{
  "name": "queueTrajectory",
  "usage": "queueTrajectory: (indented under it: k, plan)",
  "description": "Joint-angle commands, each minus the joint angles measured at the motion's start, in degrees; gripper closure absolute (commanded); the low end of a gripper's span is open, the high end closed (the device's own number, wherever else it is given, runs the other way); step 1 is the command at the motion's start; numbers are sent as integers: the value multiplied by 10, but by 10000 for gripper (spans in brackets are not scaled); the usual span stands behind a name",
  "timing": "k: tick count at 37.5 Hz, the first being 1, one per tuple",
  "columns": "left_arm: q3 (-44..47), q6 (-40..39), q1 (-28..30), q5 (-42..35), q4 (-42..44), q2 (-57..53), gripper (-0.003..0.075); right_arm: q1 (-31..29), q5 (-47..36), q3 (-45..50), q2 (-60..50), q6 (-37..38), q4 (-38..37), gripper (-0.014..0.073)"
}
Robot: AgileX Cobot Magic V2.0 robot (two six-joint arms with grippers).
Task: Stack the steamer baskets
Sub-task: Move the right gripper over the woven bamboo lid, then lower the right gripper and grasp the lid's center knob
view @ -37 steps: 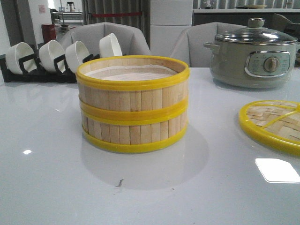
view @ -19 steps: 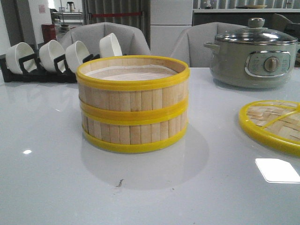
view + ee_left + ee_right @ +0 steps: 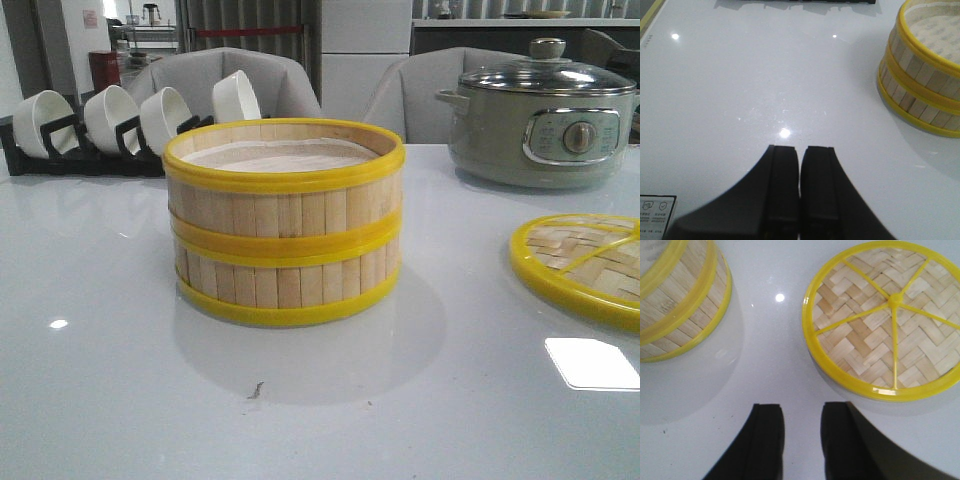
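Two steamer baskets stand stacked in the middle of the white table, the upper basket point(image 3: 285, 190) seated squarely on the lower basket point(image 3: 288, 285). White paper lines the upper one. The stack also shows in the left wrist view point(image 3: 922, 85) and the right wrist view point(image 3: 677, 300). My left gripper point(image 3: 800, 150) hangs shut over bare table, well apart from the stack, holding nothing. My right gripper point(image 3: 802, 407) is open with nothing between its fingers, over the table between the stack and the lid. Neither arm shows in the front view.
A woven-bamboo lid with yellow rim point(image 3: 585, 265) point(image 3: 887, 320) lies flat at the right. A grey-green electric pot point(image 3: 545, 120) stands at the back right. A black rack of white bowls point(image 3: 130, 125) lines the back left. Chairs stand beyond the table.
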Motion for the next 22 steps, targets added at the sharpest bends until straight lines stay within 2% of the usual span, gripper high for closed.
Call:
queueTrajectory:
  k: [1, 8, 14, 22]
  plan:
    - [-17, -5, 1, -49, -1, 2, 633, -4, -56, -23, 21, -5, -8, 273]
    - [-17, -5, 1, -49, -1, 2, 634, -36, -51, -65, 97, -5, -8, 273]
    - [-17, -5, 1, -49, -1, 2, 634, -77, -21, -137, 173, -5, -8, 273]
    - [-17, -5, 1, -49, -1, 2, 634, -97, 20, -228, 271, -5, -8, 273]
